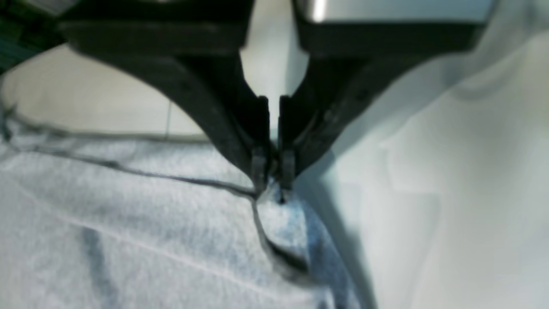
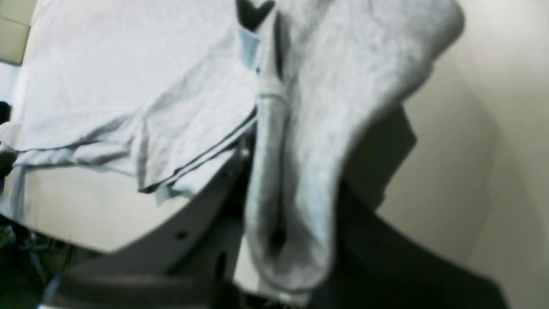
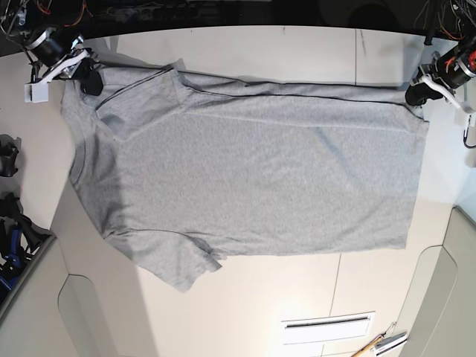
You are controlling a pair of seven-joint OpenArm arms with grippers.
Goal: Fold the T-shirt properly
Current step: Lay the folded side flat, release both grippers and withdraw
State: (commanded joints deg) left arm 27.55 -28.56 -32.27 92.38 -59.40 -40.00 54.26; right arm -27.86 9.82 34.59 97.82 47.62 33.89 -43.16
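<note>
The light grey T-shirt (image 3: 253,178) lies spread flat on the white table (image 3: 297,297), neck to the left, hem to the right, plain side up with no lettering showing. My left gripper (image 3: 413,94) is at the far right corner of the hem. In the left wrist view it (image 1: 273,178) is shut, pinching a tuft of the fabric (image 1: 128,240). My right gripper (image 3: 89,74) is at the far left sleeve and shoulder. In the right wrist view the cloth (image 2: 296,141) drapes over its fingertips and hides them, but the dark fingers show on both sides.
Cables (image 3: 149,9) run along the table's far edge. Dark clamps (image 3: 9,160) sit at the left edge. A white slotted strip (image 3: 327,325) and a wooden-handled tool (image 3: 375,345) lie near the front right. Table panel seams run front to back.
</note>
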